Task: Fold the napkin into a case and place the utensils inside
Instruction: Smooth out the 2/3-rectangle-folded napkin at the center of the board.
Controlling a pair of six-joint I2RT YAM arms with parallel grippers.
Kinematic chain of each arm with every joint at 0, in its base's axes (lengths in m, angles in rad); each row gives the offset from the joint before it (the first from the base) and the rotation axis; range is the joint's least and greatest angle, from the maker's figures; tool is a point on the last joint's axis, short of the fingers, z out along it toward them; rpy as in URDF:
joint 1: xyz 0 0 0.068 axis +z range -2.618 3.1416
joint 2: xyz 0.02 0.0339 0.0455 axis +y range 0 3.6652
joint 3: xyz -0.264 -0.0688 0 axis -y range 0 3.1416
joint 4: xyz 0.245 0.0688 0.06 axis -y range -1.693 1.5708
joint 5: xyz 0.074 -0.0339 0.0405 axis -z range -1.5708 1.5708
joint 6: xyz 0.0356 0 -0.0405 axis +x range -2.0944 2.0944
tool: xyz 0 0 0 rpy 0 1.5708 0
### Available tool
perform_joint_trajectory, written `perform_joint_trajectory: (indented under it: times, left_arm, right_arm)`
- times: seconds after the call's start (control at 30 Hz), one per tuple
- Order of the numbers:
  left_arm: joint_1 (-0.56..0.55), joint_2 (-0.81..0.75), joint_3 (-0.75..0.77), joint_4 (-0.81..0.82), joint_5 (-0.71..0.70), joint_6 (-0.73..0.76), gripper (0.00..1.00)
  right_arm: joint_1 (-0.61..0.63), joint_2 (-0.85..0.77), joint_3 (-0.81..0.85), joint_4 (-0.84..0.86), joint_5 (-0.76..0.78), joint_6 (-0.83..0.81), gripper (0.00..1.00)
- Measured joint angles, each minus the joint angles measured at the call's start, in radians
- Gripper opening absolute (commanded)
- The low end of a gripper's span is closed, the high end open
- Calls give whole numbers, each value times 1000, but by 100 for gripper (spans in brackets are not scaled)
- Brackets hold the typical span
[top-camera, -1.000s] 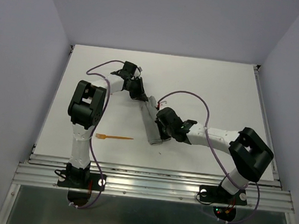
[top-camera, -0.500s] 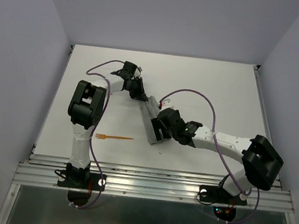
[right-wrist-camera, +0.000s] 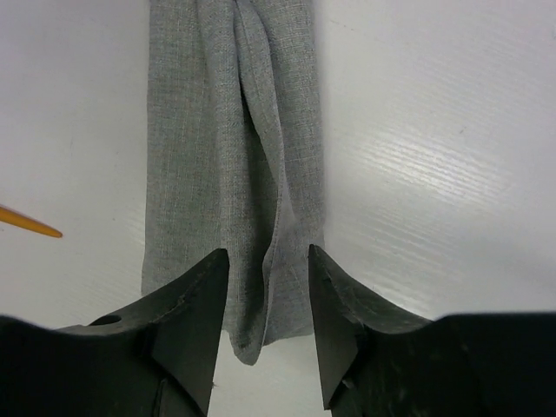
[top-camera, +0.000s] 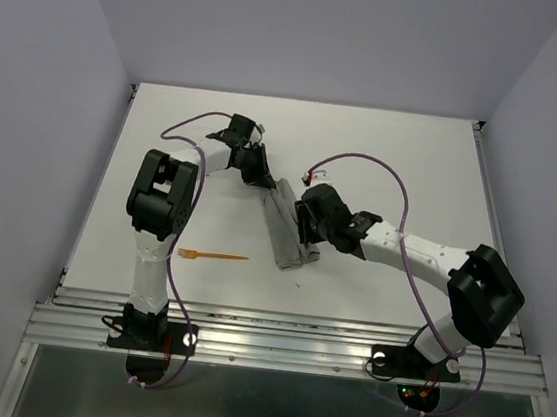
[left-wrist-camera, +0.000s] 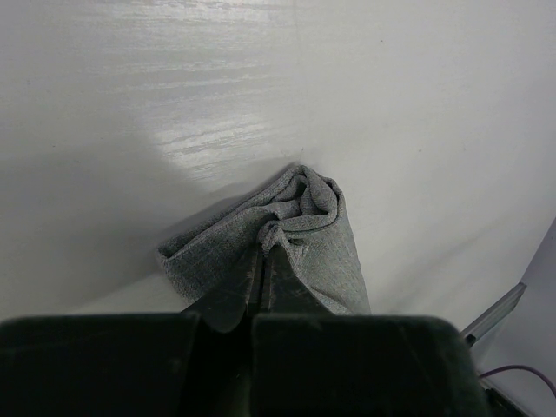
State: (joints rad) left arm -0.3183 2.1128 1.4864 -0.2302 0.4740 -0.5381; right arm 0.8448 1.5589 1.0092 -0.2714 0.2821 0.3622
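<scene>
Your left tool (left-wrist-camera: pixel 263 261) is pinched tight on the far end of the napkin (top-camera: pixel 284 231). In the left wrist view its two fingers meet with a gathered fold of grey cloth caught between them, and the cloth bunches up just past the tips. The napkin lies on the white worktop (top-camera: pixel 414 164) folded into a narrow oblong. In the overhead view it runs at a slant from that pinched end, between the two arms, down toward the near edge. Your right tool (right-wrist-camera: pixel 265 261) is over the near end of the oblong with its fingers standing apart, roughly half spread. In the right wrist view they frame the lower edge of the cloth, where a long raised crease runs up the middle of the strip and the bottom corner shows in the gap between them. Nothing is clamped there, and you cannot tell from these views whether the fingertips touch the cloth or hang just above it. The orange fork (top-camera: pixel 213 255) lies flat on the worktop to the left of the napkin's near end, near it but apart from it, with its tines pointing left toward the left arm's base and its handle tip toward the cloth.
</scene>
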Motion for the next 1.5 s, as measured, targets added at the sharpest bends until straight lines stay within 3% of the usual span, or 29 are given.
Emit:
perform_joint_trajectory:
  times: [0.03, 0.07, 0.17, 0.3, 0.4, 0.7, 0.87, 1.0, 1.03, 1.13, 1.2, 1.37, 1.5]
  left_arm:
    - [0, 0, 0, 0, 0, 0, 0]
    - [0, 0, 0, 0, 0, 0, 0]
    - [0, 0, 0, 0, 0, 1, 0]
    - [0, 0, 0, 0, 0, 2, 0]
    - [0, 0, 0, 0, 0, 3, 0]
    - [0, 0, 0, 1, 0, 3, 0]
    - [0, 0, 0, 1, 0, 3, 0]
    - [0, 0, 0, 0, 2, 2, 0]
    - [0, 0, 0, 0, 2, 3, 0]
    - [0, 0, 0, 0, 3, 2, 0]
    - [0, 0, 0, 0, 4, 2, 0]
    - [0, 0, 0, 1, 5, 2, 0]
    - [0, 0, 0, 1, 5, 2, 0]
  right_arm:
    - [-10, 7, 0, 4, -14, 6, 58]
    - [-22, 15, 0, 11, -35, 13, 59]
    - [-49, 41, 0, 28, -79, 23, 52]
    - [-58, 71, 0, 49, -153, 23, 25]
    - [-58, 71, 0, 65, -187, 19, 12]
    - [-31, 84, 0, 75, -198, 18, 7]
    - [2, 132, 0, 75, -197, 7, 14]
    - [13, 172, 0, 74, -196, 3, 25]
    - [13, 175, 0, 75, -197, 3, 33]
    - [14, 176, 0, 77, -197, -3, 45]
    - [14, 175, 0, 78, -196, -5, 46]
    - [15, 160, 28, 34, -161, -24, 59]
    - [14, 158, 98, 8, -116, -38, 60]
